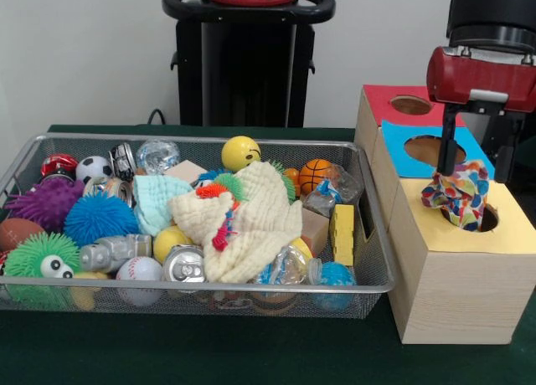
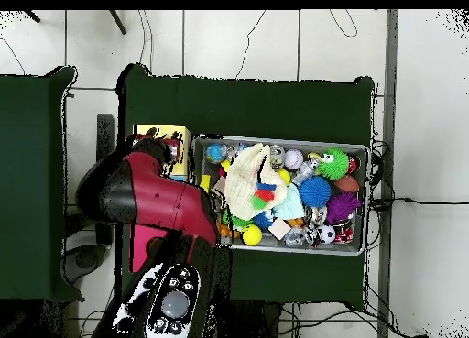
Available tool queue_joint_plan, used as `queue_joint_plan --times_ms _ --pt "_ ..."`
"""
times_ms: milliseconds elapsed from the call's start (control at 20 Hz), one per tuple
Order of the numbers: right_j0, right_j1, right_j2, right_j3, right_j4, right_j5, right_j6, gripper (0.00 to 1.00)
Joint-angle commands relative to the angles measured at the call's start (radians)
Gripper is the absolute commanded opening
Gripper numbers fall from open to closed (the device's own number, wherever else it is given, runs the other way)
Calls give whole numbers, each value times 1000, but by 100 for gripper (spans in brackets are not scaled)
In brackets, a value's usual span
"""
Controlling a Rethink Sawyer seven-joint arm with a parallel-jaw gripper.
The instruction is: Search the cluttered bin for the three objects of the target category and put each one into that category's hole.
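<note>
At the end effector (image 1: 456,184): spotted cloth piece (image 1: 457,196), fingers open | position: directly over yellow-topped box (image 1: 452,234) hole (image 1: 484,219), partly in it | bin (image 1: 50,146) well apart.

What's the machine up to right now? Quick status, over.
Tool above the yellow box, spotted cloth bunched at it. Cloth sits at the hole, partly in. Gripper open. Nothing blocking. Bin packed with clutter.

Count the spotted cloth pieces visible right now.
1: a spotted cloth is by the open gripper at the yellow box's hole. Others may lie buried in the bin.
</note>
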Motion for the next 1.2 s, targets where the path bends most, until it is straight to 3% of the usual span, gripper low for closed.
queue_joint_plan --times_ms 50,450,1150,1200 --pt "10 5 -28 9 35 153 254 100" --pt "22 -33 -59 22 23 225 248 100" --pt "0 -79 -21 76 25 308 249 100" --pt "1 -79 -24 76 20 318 248 0"
